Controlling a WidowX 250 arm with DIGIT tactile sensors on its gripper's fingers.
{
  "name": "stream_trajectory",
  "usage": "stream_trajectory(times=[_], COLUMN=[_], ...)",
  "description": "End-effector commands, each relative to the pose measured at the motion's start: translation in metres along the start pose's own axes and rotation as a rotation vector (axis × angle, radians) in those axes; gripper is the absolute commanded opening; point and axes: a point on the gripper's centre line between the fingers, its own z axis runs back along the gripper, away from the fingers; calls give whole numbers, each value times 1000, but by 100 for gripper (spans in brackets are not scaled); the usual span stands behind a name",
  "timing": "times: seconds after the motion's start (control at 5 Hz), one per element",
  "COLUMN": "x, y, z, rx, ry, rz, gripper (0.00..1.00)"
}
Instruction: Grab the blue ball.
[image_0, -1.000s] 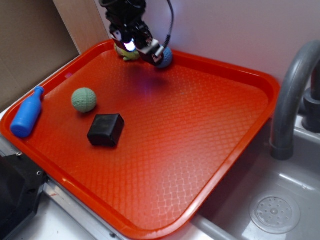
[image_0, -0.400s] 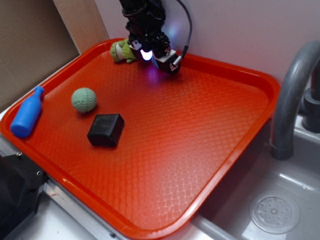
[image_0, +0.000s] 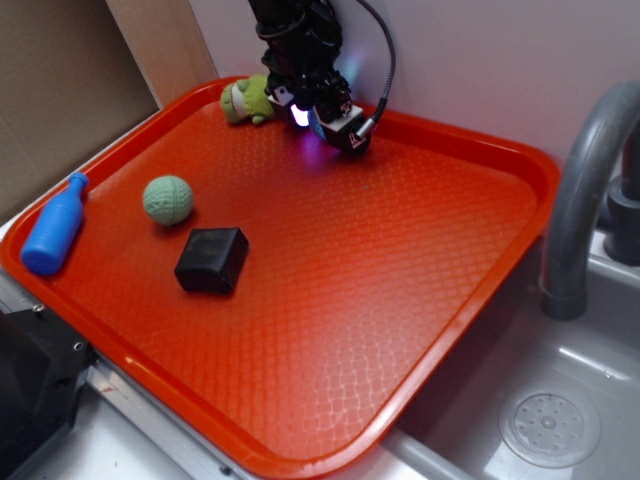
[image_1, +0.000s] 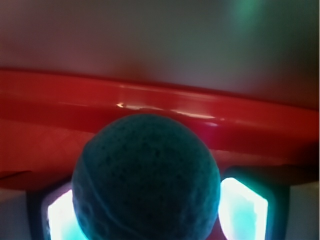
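Blue ball (image_1: 146, 180) sits btwn the 2 fingers (image_1: 245, 210) of the hand (image_0: 335, 128), at far rim of red tray (image_0: 520, 160). Can't tell if hand's actually clamped on it. Green plush (image_0: 245, 98) just beside.

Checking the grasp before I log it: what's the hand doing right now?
Hand: the blue ball sits between its fingers by the tray's back rim; whether they have closed on it cannot be told.
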Motion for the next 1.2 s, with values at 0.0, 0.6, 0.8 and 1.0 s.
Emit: stream_trajectory(times=[0.0,0.6,0.8,1.0], x=[26,-18,-51,-73], y=[3,-16,-21,-29], z=[20,65,106,157], rx=[-5,-62,-131,-68], ry=[-95,-64,-22,32], rz=[11,-50,-75,-38], gripper=[0,0,0,0])
